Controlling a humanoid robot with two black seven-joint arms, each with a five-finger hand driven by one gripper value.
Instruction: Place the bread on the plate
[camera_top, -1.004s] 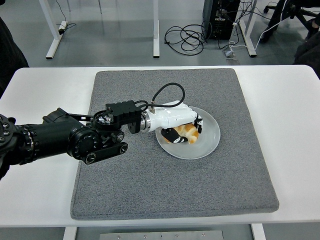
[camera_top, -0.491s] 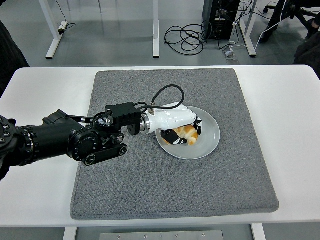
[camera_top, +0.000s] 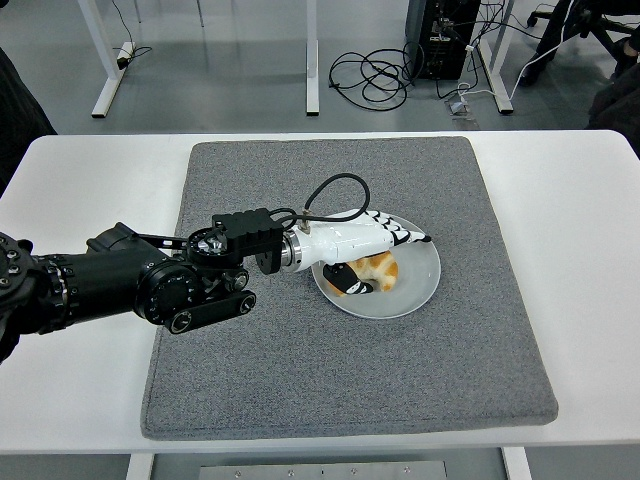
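Golden bread (camera_top: 378, 270) lies on the white plate (camera_top: 420, 283), right of centre on the grey mat (camera_top: 340, 380). My left hand (camera_top: 372, 248) hovers over it, fingers spread wide, holding nothing.

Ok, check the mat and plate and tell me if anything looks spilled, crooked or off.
Nothing stands out. The bread lies on the plate, inside its rim, and the plate sits flat on the grey mat. The left hand is over the plate with fingers extended above the bread. No crumbs or spills show on the mat.
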